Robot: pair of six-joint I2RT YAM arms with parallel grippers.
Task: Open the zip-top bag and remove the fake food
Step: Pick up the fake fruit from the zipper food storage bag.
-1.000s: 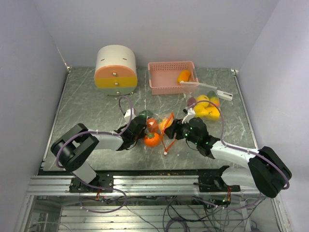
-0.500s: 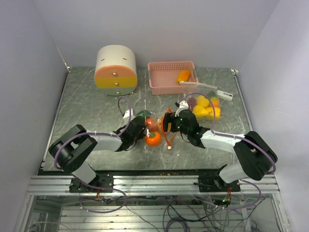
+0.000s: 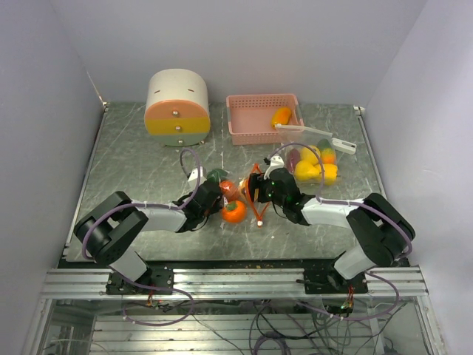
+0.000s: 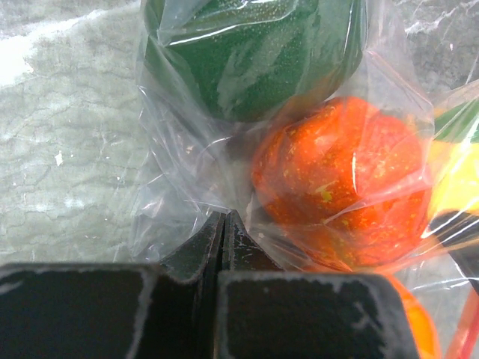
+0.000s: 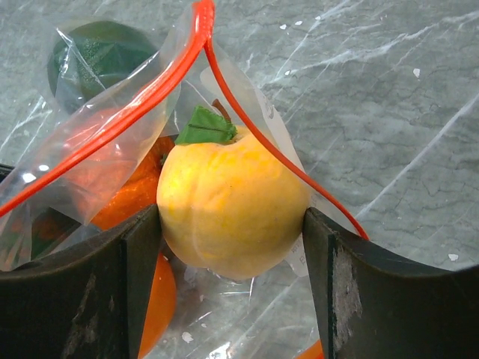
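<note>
On the left, the left fingers [image 4: 299, 314] are pressed together, pinching the film of the clear zip-top bag with a red seal strip [image 5: 142, 97], which lies on the grey marbled table [image 5: 389, 90]. Inside it, a dark green plastic fruit [image 4: 254, 52] touches a glossy orange-red fruit [image 4: 340, 179]. Over to the right fingers [image 5: 75, 299]: clamped on a yellow plastic peach with a green leaf [image 5: 228, 209], right in the bag's open mouth.
</note>
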